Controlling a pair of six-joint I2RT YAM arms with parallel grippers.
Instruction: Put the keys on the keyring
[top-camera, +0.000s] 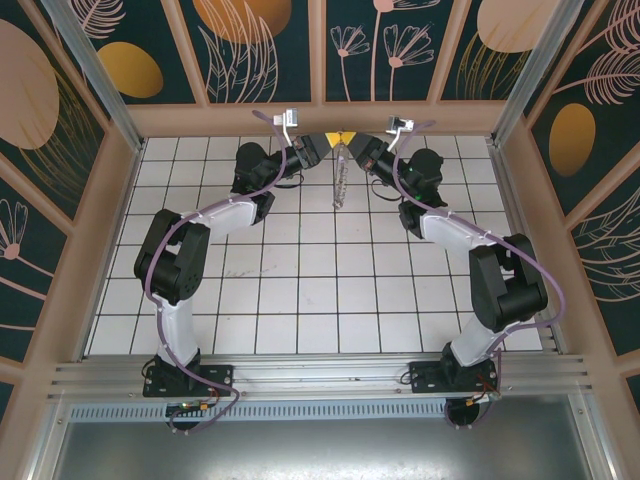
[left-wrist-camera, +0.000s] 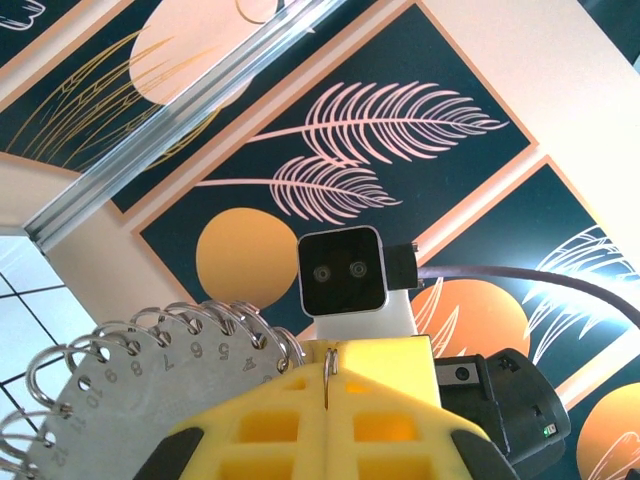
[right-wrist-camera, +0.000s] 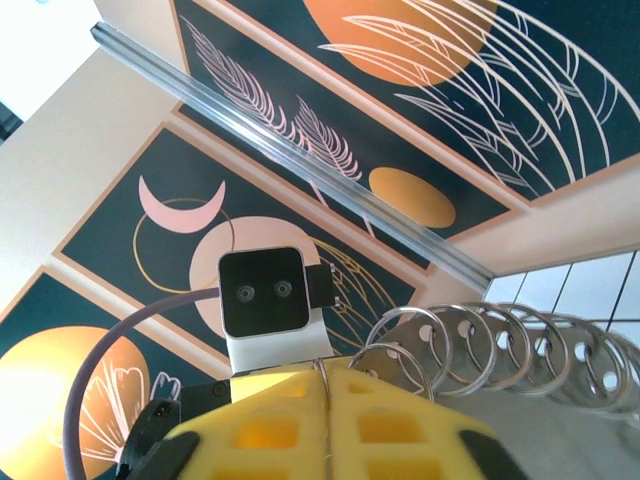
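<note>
Two robot arms reach to 12 o'clock over a white tiled surface (top-camera: 300, 300), their yellow tips meeting there. The keyring (top-camera: 340, 178), a thin metal plate of numbered holes carrying a row of wire rings, hangs down between them, above the tiles. The left pincer (left-wrist-camera: 330, 395) is closed, with a thin wire loop of the keyring nipped in its seam and the plate at 8 o'clock from it. The right pincer (right-wrist-camera: 325, 400) is also pressed closed; whether it grips anything cannot be told, and rings lie at 3 o'clock from it
</note>
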